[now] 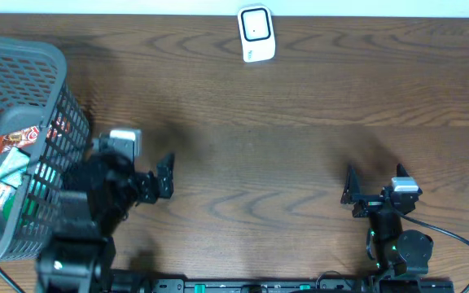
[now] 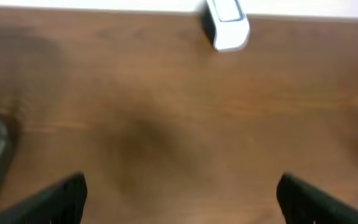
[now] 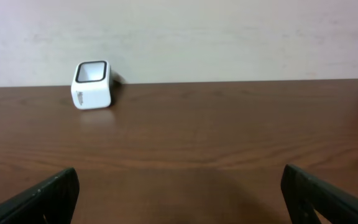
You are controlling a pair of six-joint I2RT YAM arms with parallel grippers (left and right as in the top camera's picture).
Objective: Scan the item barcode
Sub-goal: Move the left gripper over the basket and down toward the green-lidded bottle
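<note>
At the far edge of the desk (image 1: 300, 98), a white scanner (image 1: 256, 34) stands alone, while packaged items (image 1: 19, 138) lie in the grey basket (image 1: 23, 47) at left; the left tool (image 2: 180, 186) and right tool (image 3: 179, 179) both hover open and empty above the desk
</note>
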